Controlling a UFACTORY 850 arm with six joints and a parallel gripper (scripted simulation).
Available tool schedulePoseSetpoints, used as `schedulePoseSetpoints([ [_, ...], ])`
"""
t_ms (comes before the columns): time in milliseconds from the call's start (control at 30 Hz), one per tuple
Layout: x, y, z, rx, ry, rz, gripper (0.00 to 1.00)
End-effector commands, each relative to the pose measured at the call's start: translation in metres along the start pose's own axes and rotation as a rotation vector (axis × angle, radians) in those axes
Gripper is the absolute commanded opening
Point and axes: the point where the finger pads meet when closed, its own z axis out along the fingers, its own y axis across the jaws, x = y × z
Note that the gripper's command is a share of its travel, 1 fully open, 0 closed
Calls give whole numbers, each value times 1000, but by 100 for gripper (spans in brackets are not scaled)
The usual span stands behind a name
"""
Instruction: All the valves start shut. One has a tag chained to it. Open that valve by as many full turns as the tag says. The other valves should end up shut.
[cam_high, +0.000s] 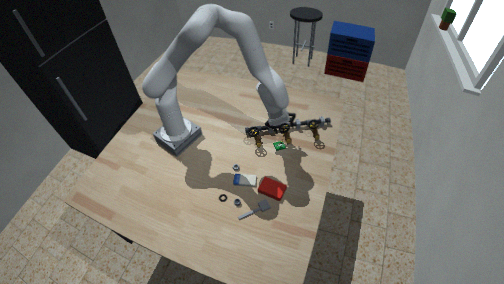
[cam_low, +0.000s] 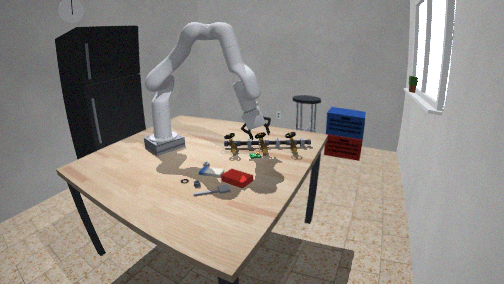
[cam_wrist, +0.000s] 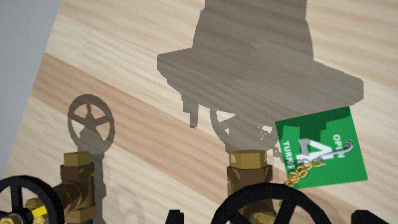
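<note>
A dark pipe manifold (cam_high: 300, 124) (cam_low: 277, 144) carries three brass valves with black handwheels near the table's far edge. A green tag (cam_high: 279, 145) (cam_low: 255, 156) (cam_wrist: 322, 147) reading "OPEN 4 TURNS" lies on the table, and a gold chain joins it to the middle valve (cam_high: 285, 129) (cam_low: 260, 136) (cam_wrist: 248, 167). My gripper (cam_high: 279, 125) (cam_low: 255, 131) (cam_wrist: 267, 219) is open and empty. It hangs just above the middle valve's handwheel with a finger on each side. Another valve (cam_wrist: 75, 180) shows at the wrist view's lower left. The left valve (cam_high: 255, 133) (cam_low: 230, 137) and the right valve (cam_high: 314, 125) (cam_low: 291, 136) stand apart from the fingers.
A red box (cam_high: 272, 188) (cam_low: 237, 177), a blue and white block (cam_high: 244, 179) (cam_low: 211, 171), a grey scraper (cam_high: 255, 210) (cam_low: 210, 191), a black washer (cam_high: 223, 198) and small nuts lie mid-table. The arm's base (cam_high: 176, 137) stands at the left. A fridge, a stool and a blue-red crate stand off the table.
</note>
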Motion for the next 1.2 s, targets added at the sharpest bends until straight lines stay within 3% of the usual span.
schedulePoseSetpoints([
  [0, 0, -2, -1, -47, -26, 273, 100],
  [67, 0, -2, -1, -62, -33, 354, 100],
  [1167, 0, -2, -1, -62, -33, 354, 100],
])
